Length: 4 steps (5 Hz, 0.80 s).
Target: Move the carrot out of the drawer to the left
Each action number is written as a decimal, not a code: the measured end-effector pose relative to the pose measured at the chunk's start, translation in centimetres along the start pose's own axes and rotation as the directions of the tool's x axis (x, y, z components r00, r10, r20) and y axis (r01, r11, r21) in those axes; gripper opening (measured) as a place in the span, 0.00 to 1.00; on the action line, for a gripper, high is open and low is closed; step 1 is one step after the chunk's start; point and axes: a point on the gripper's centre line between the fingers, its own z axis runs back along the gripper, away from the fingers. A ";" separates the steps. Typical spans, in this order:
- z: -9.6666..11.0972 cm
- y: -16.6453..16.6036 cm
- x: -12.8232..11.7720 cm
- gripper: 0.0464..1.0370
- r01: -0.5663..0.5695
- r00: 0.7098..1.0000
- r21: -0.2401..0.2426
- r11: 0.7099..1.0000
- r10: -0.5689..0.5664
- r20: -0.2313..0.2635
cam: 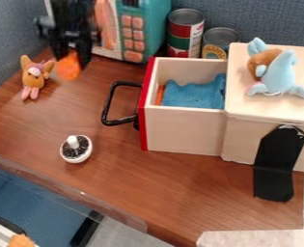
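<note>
Holding: one carrot [68, 67], orange, which I am seeing pinched between and jutting below the tips of my remote gripper [71, 56], its two fingers standing narrowed around it over the upper left of the table [180, 185], just right of the small plush toy [34, 78] and well left of the open, red-fronted drawer [183, 128]. Also listing: blue cloth [191, 94] and an orange sliver [160, 95] lying inside that drawer, a round black-and-white brush [76, 149] resting nearer the camera, and a blue plush [278, 72] sitting on the wooden box [252, 108].
</note>
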 end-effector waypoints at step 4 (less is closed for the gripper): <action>-5.6 1.1 2.5 0.84 0.134 0.991 0.041 0.990 -0.134 0.002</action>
